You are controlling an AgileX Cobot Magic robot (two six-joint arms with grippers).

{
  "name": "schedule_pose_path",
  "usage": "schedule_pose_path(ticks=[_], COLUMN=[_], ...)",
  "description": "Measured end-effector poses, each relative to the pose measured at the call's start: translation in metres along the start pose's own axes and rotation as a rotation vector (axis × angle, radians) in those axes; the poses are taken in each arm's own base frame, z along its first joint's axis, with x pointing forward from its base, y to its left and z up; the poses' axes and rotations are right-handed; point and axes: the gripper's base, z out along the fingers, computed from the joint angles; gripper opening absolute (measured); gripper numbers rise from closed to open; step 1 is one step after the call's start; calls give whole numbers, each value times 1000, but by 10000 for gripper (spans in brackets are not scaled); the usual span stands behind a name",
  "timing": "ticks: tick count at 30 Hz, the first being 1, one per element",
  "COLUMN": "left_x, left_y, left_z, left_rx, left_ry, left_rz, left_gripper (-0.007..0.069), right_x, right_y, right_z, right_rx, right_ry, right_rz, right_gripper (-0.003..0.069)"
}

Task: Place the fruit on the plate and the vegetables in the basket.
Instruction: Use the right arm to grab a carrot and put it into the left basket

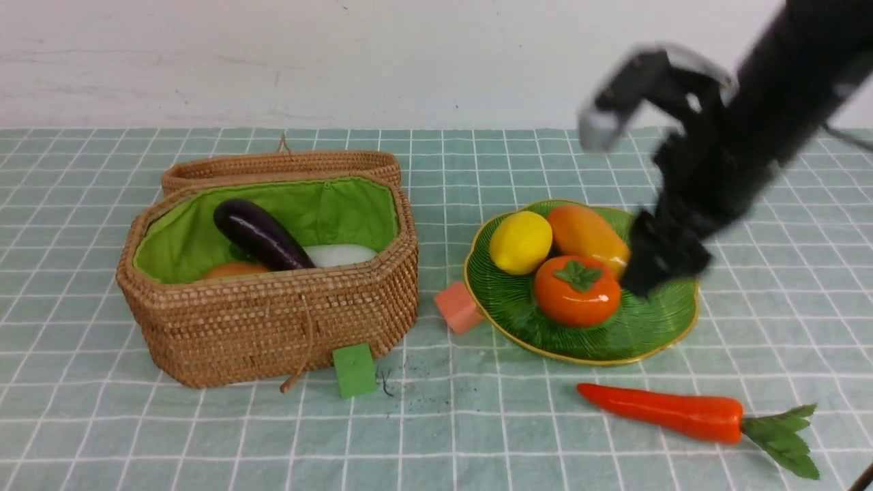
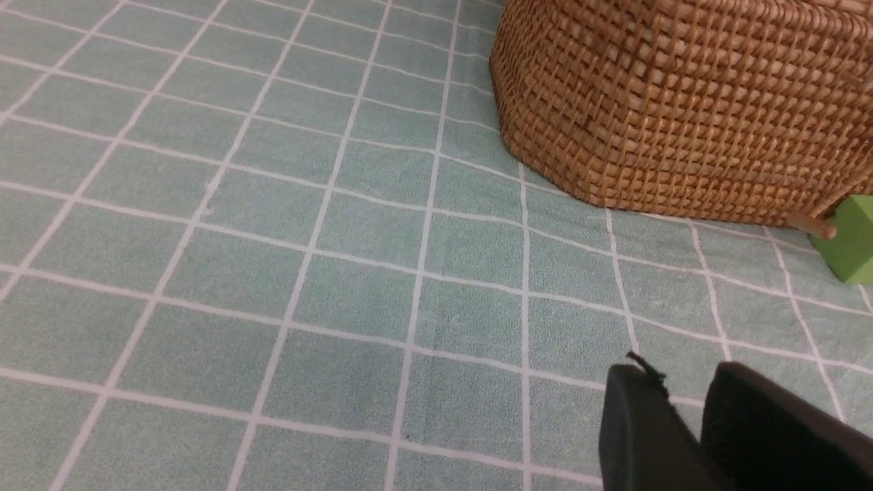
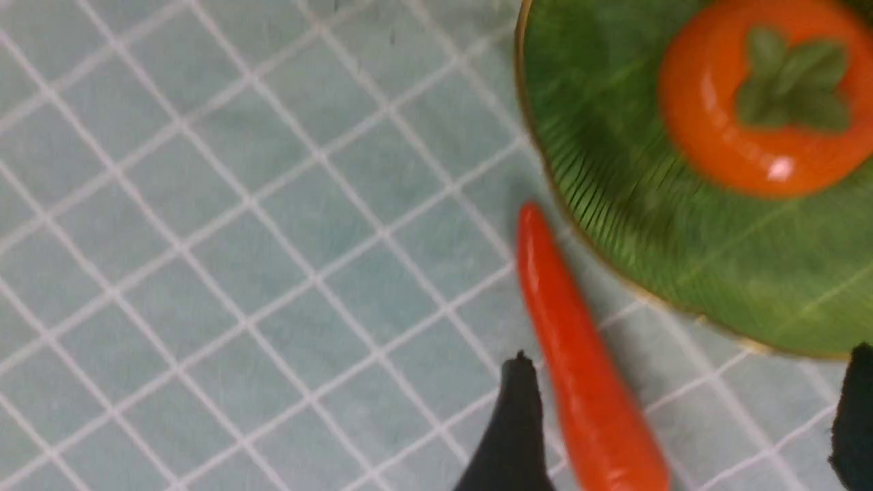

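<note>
Desk (image 1: 477, 436): checked green cloth.
Carrot (image 1: 665, 409): below my right gripper (image 3: 682, 423), long axis between its spread jaws.
Left gripper (image 2: 689, 416): nearly pressed together, idle.

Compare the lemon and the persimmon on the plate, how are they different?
The lemon is plain yellow; the persimmon is orange with a green leaf cap. The lemon sits farther back, the persimmon nearer the camera. Both are glossy and rest on the green plate.
</note>
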Motion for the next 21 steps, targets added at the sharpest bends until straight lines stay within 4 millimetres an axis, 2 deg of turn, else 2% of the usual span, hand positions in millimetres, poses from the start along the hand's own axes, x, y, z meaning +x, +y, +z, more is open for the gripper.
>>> schedule_pose_path(ticks=[6, 10, 11, 12, 14, 18, 21], left_x=[0, 0, 0, 0, 0, 0, 0], left_y=[0, 0, 0, 0, 0, 0, 0], left_z=[0, 0, 0, 0, 0, 0, 0], left_rx=[0, 0, 0, 0, 0, 0, 0], left_ry=[0, 0, 0, 0, 0, 0, 0], left_rz=[0, 0, 0, 0, 0, 0, 0], left_gripper=[144, 146, 146, 148, 149, 154, 155], right_x=[52, 66, 66, 70, 73, 71, 65], right_y=[-4, -7, -7, -8, -8, -7, -8], right_z=[68, 103, 104, 118, 129, 131, 121], right_rx=[20, 60, 60, 46, 22, -14, -49], right_ry=[139, 140, 141, 159, 182, 183, 196], right_rz=[-114, -143, -143, -140, -133, -105, -91], right_gripper=[572, 571, 570, 561, 528, 349, 361])
